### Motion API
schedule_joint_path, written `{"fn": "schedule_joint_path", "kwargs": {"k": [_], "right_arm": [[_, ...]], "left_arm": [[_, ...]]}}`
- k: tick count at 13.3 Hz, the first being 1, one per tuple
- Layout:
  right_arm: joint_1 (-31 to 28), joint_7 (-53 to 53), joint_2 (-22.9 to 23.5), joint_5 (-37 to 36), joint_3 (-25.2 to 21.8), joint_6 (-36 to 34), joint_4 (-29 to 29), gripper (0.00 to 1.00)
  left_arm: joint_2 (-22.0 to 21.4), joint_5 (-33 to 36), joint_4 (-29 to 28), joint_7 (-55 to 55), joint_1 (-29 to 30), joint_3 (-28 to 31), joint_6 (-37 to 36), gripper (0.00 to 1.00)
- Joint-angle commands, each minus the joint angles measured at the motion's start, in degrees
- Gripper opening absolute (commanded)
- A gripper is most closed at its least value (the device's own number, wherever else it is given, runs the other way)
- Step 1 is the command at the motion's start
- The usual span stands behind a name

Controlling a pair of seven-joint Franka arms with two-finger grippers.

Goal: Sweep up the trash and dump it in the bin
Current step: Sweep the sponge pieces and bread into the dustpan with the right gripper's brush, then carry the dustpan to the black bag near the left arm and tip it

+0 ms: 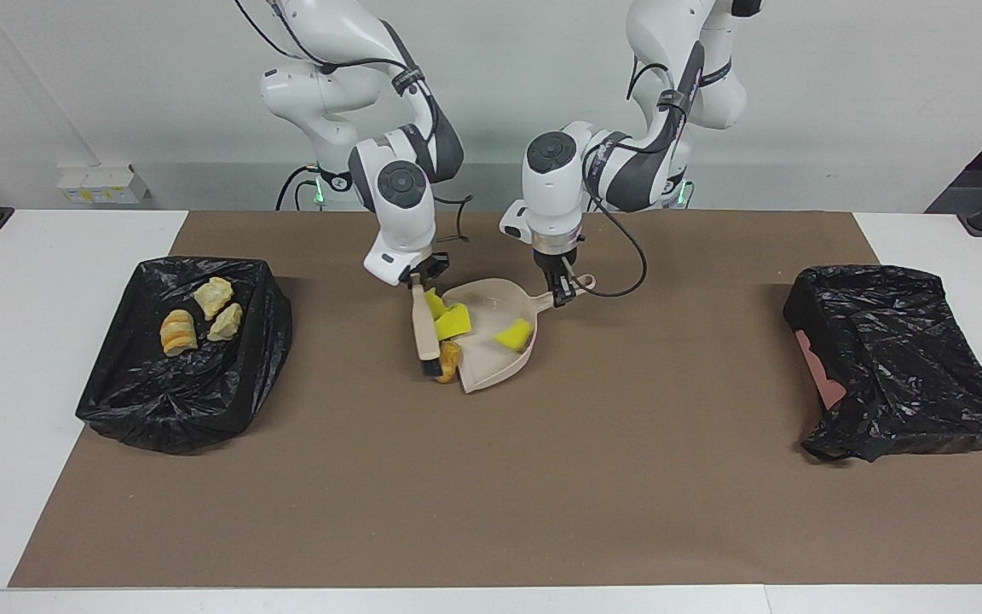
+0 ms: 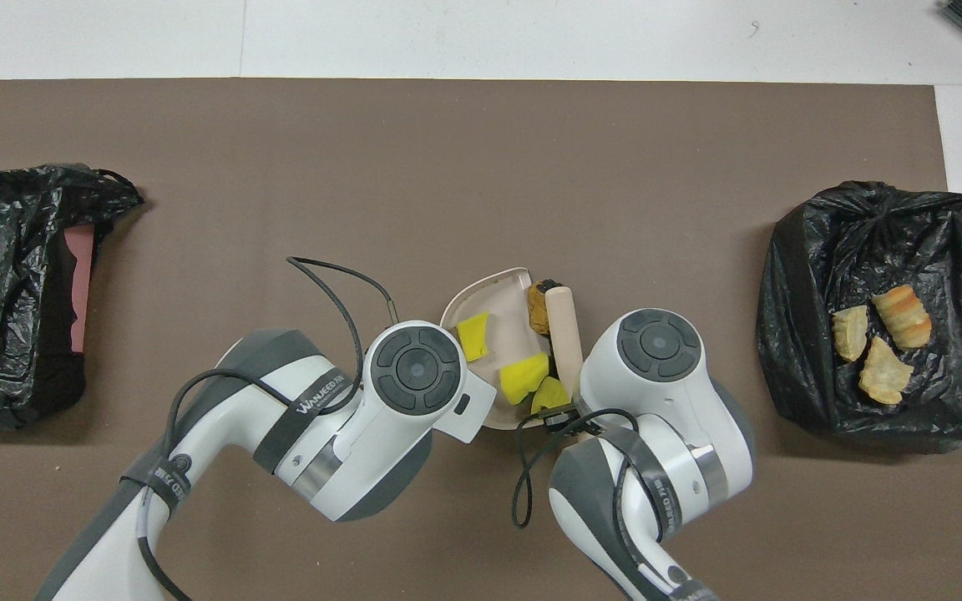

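Note:
A beige dustpan [image 1: 499, 368] lies at mid-table. My left gripper [image 1: 561, 288] is shut on its handle. My right gripper [image 1: 423, 275] is shut on a beige brush [image 1: 424, 328] that stands at the pan's open side, bristles down. Three yellow pieces [image 1: 455, 321] lie in the pan; they also show in the overhead view [image 2: 525, 376]. The orange-brown nugget [image 1: 450, 362] sits at the pan's mouth against the bristles. Three tan bread lumps [image 1: 213, 296] lie in the black-bagged bin [image 1: 158, 409] toward the right arm's end of the table.
A second black-bagged bin [image 1: 892, 358] sits toward the left arm's end of the table, a pink part showing at its side. A brown mat [image 1: 491, 495] covers the table. In the overhead view both arms' hands cover the dustpan's handle and the brush's top.

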Motion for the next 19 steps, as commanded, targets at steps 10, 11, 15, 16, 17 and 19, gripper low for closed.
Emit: {"fn": "schedule_joint_path", "kwargs": {"k": [10, 11, 15, 16, 17, 19], "right_arm": [[-3.99, -4.41, 2.24, 2.12, -0.11, -18.22, 15.86, 0.0], [-3.99, -4.58, 2.15, -0.14, -0.28, -18.04, 14.99, 0.0], [-3.99, 3.37, -0.48, -6.84, 0.15, -20.77, 11.82, 0.0], [-2.95, 6.29, -1.01, -6.85, 0.24, -20.76, 11.38, 0.0], [-1.81, 7.79, -1.54, -5.8, 0.16, -20.5, 10.5, 0.0], [1.17, 11.23, -3.82, 0.24, 0.42, -15.61, 6.64, 0.0]], "left_arm": [[0.44, -7.49, -3.57, 13.14, 5.98, 0.49, 13.15, 0.0], [1.05, -9.33, -3.39, 14.98, 7.04, 0.58, 13.06, 0.0], [1.14, -11.72, 0.81, 22.8, 12.92, 0.58, 7.29, 0.0], [1.4, -12.42, 2.66, 24.56, 14.85, 0.58, 5.17, 0.0], [1.4, -12.6, 4.5, 26.58, 16.0, 0.66, 3.15, 0.0], [1.58, -14.35, 8.46, 30.18, 19.6, 0.58, -1.77, 0.0]]}}
